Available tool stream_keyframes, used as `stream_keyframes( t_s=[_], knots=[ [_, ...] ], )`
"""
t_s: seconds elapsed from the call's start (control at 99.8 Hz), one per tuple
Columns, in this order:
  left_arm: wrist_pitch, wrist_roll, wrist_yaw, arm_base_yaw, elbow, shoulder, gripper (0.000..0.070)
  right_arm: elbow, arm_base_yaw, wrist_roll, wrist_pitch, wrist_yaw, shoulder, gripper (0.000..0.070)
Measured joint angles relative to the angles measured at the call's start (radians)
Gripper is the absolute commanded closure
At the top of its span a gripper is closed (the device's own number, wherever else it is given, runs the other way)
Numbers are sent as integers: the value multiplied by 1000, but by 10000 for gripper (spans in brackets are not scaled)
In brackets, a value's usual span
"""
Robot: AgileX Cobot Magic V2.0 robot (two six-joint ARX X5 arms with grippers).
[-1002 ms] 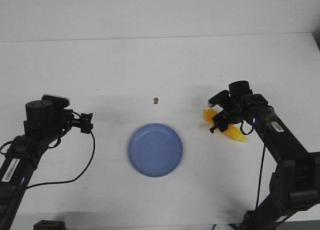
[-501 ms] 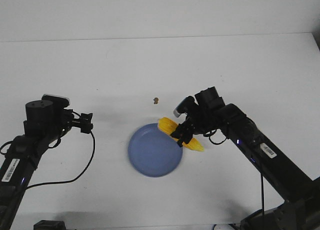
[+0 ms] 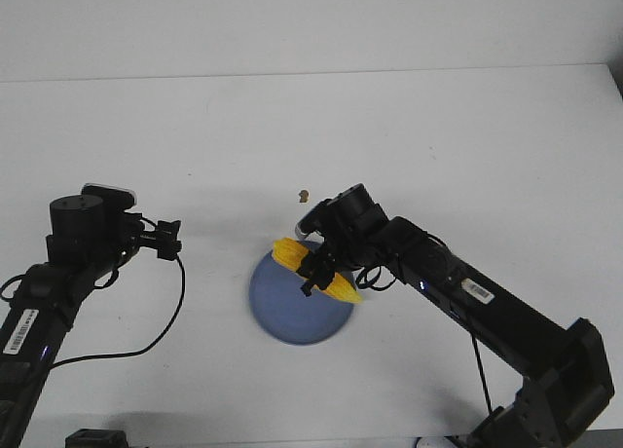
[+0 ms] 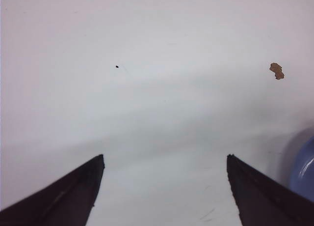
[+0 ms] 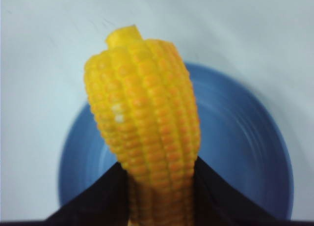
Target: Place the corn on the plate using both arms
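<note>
The yellow corn (image 3: pixel 313 269) is held over the blue plate (image 3: pixel 287 317) by my right gripper (image 3: pixel 316 271), which is shut on it. In the right wrist view the corn (image 5: pixel 144 123) stands between the two black fingers (image 5: pixel 93 201) with the plate (image 5: pixel 240 137) under it. I cannot tell if the corn touches the plate. My left gripper (image 3: pixel 171 239) is open and empty, off to the left of the plate. In the left wrist view its gripper (image 4: pixel 164 159) spans bare table, and the plate's edge (image 4: pixel 301 169) shows at one side.
A tiny brown speck (image 3: pixel 304 194) lies on the white table (image 3: pixel 438 127) just behind the plate; it also shows in the left wrist view (image 4: pixel 276 70). A black cable (image 3: pixel 161 331) loops from the left arm.
My right arm has carried the corn leftward from the table's right side to over the plate. The left arm has not moved.
</note>
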Motion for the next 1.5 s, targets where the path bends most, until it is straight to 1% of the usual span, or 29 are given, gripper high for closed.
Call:
stream_keyframes(
  t_s=[0.05, 0.16, 0.2, 0.23, 0.451, 0.471, 0.521, 0.541, 0.802, 0.912, 1.072, 1.142, 1.212, 1.333, 1.503],
  knots=[
    [0, 0, 0, 0, 0, 0, 185, 0, -2, 10, -10, 12, 20, 509],
    [0, 0, 0, 0, 0, 0, 185, -1, 0, 24, -16, 23, 35, 324],
    [0, 0, 0, 0, 0, 0, 185, -1, 2, 31, -15, 23, 35, 282],
    [0, 0, 0, 0, 0, 0, 185, -1, 3, 35, -15, 23, 35, 266],
    [0, -1, 0, 0, 0, 0, 185, -1, 13, 46, -15, 23, 35, 262],
    [0, -1, 0, 0, 0, 0, 185, -1, 13, 46, -14, 23, 35, 256],
    [0, -1, 0, 0, 0, 0, 185, -1, 13, 46, -13, 23, 35, 208],
    [0, -1, 0, 0, 0, 0, 185, -1, 13, 46, -12, 23, 35, 199],
    [0, -1, 0, 0, 0, 0, 186, -1, -4, 46, -6, 25, 32, 199],
    [-1, -1, 0, 0, 0, 0, 186, -2, -33, 46, 18, 80, -3, 199],
    [-12, -1, -1, 2, 0, 0, 186, -2, -114, 42, 46, 220, -132, 199],
    [-20, -1, -1, 4, 0, 0, 186, -1, -158, 37, 48, 262, -192, 199],
    [-19, -1, -1, 4, 0, 0, 186, -1, -207, 34, 47, 282, -245, 199],
    [-17, -1, -1, 4, 0, 0, 186, -2, -289, 32, 45, 282, -344, 199],
    [-10, -5, -1, 5, 0, 0, 186, -31, -410, 7, 51, 285, -504, 199]
  ],
)
